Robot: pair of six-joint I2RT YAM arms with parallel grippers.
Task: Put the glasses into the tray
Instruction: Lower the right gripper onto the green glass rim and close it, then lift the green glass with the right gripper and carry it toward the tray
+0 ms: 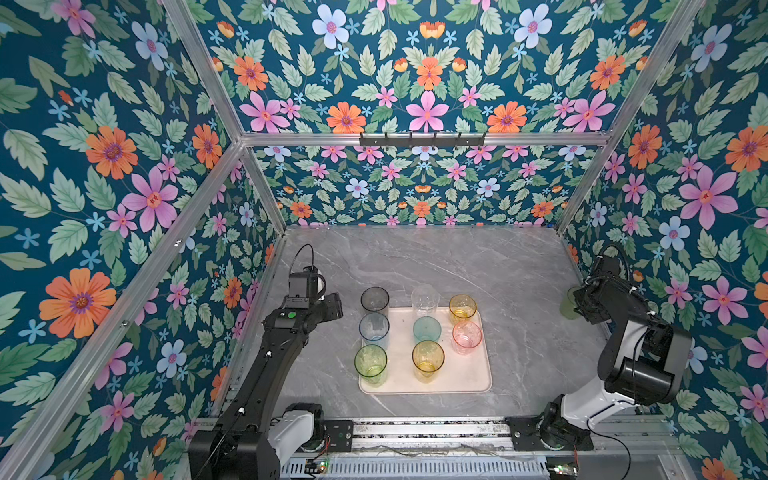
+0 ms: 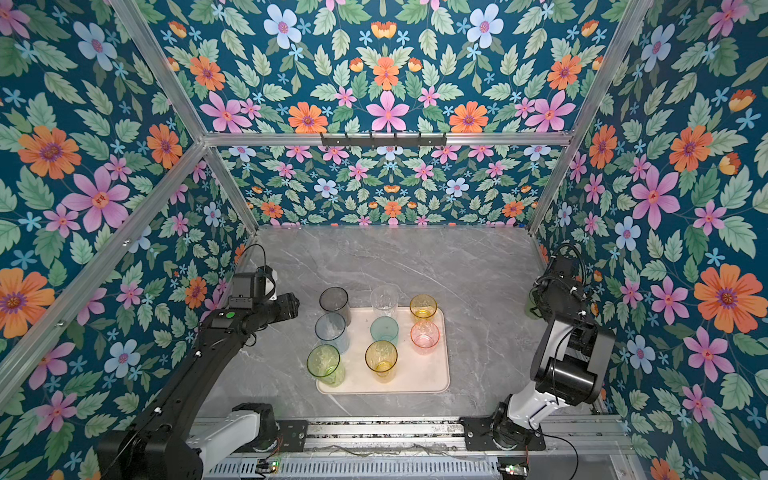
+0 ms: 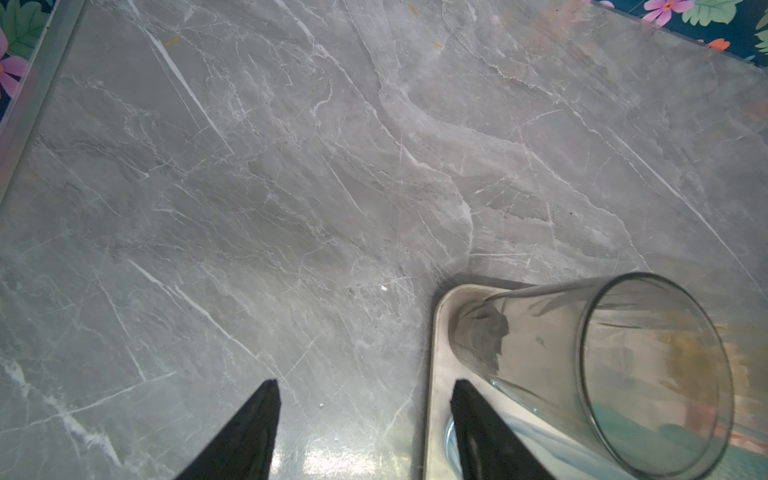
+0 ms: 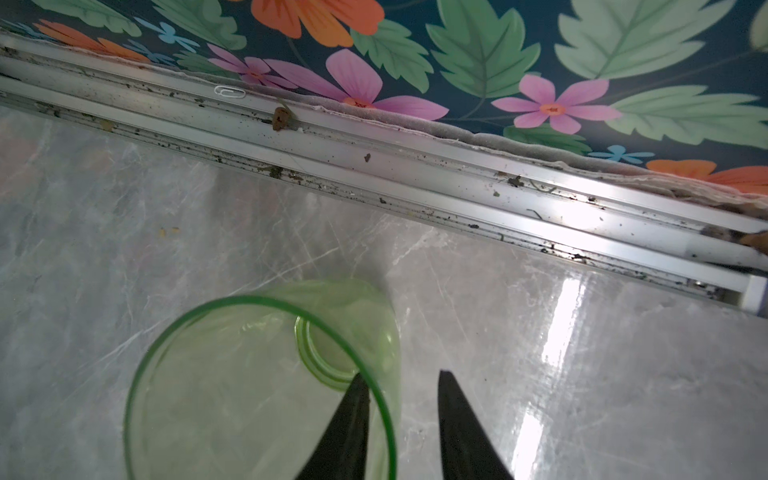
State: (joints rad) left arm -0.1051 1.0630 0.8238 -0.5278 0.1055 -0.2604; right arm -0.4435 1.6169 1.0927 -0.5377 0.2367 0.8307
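A: Where did we find the tumblers?

B: We saw eight tinted translucent tumblers [image 1: 428,357] standing upright in the flat pale pink rectangular tray [image 1: 465,374]; the smoky grey tumbler [image 1: 375,300] sat at its far left corner. The ninth, a pale green translucent tumbler [image 1: 567,303], stood upright on the grey marble table [image 1: 457,257] by the right wall, well apart from the tray.

A: And the claws?

B: We saw the right gripper [image 4: 402,374] astride that green tumbler's wall; one finger was inside the rim and one outside, parted wider than the wall, so nothing was pinched. We saw the left gripper [image 3: 365,382] spread wide and empty just beside the grey tumbler, with one finger [image 3: 469,415] over the tray's edge.
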